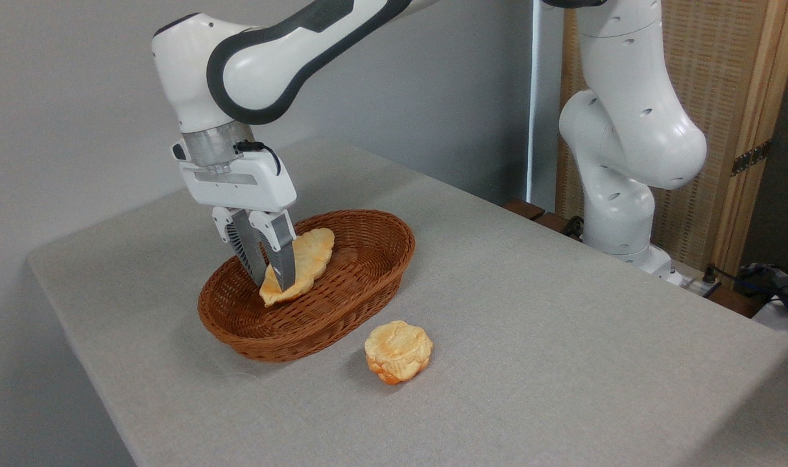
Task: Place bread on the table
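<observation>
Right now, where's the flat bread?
Left of centre in the camera view: the bread is between the open gripper fingers, tilted in the basket, with the round bun on the table.

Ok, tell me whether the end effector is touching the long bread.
Touching: the camera view shows the end effector fingers closing on the bread, no gap.

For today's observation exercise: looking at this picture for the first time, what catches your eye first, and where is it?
The white robot arm reaching down from the upper left, its gripper closing on a flat golden bread tilted up inside the brown wicker basket at centre. Next, the small flower-shaped bun sitting alone on the grey table just in front of the basket.
</observation>
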